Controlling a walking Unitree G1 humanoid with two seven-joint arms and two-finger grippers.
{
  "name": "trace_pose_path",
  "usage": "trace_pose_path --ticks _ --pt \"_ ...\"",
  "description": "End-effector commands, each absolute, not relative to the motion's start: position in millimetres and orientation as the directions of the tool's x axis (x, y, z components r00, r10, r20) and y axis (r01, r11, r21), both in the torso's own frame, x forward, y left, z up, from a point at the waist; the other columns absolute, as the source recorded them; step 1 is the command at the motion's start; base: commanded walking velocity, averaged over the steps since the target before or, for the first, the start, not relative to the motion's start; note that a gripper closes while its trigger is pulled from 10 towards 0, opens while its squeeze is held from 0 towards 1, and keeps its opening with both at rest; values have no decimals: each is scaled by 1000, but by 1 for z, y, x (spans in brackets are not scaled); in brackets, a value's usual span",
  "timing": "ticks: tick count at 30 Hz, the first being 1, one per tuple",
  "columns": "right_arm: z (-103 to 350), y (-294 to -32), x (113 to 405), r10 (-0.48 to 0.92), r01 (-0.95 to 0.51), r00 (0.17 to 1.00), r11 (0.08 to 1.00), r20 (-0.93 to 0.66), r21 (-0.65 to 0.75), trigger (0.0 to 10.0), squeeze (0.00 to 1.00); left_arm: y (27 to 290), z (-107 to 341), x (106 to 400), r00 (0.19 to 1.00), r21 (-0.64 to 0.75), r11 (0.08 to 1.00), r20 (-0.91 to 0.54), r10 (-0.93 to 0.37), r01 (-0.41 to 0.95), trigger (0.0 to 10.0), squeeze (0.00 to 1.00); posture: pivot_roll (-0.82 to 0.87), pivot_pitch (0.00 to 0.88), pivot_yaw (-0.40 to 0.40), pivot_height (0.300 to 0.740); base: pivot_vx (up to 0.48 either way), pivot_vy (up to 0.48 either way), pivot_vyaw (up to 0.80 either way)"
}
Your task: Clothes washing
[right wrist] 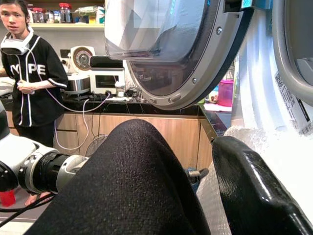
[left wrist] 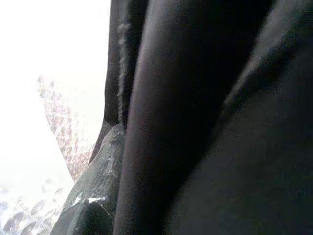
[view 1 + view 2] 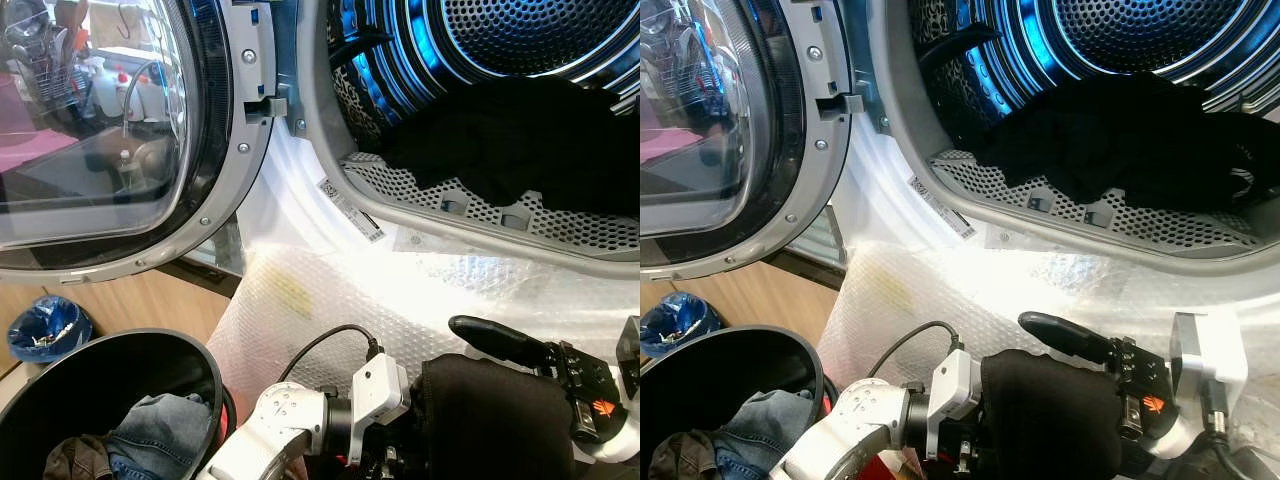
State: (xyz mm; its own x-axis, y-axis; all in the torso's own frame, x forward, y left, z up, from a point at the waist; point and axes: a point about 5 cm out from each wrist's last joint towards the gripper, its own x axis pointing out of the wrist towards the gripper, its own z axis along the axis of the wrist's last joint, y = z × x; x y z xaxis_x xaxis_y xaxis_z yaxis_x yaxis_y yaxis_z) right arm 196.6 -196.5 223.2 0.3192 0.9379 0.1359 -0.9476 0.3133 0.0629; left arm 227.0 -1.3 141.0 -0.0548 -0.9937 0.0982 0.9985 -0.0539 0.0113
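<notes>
Two claws carry black garment (image 3: 1055, 415) below open drum (image 3: 520, 40), ready for loading. Left claw (image 3: 970, 400) buried in cloth, grip unclear; right claw (image 3: 1080, 345) spread, one finger clear of the cloth. Basket (image 3: 60, 390) at 8 o'clock holds jeans (image 3: 150, 425).

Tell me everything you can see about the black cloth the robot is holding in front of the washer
The black cloth is a dark, finely woven fabric, bunched into a rounded lump between the two arms, below the open drum. The left gripper is buried in it; the right gripper has one finger just beyond its top edge. It hangs over the bubble wrap on the machine's front. Its full shape is hidden.
</notes>
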Motion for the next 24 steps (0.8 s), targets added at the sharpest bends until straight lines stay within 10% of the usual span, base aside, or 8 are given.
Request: trace_pose_path --ticks 1,24 --pt "226 -200 197 932 -942 335 332 141 45 10000 0 2 147 226 -64 25 -61 109 -992 998 0 0 -116 47 -52 740 0 0 0" --pt "222 -210 200 935 -939 344 342 91 37 10000 0 76 150 219 25 79 16 -109 -994 997 0 0 -95 60 -57 740 0 0 0"
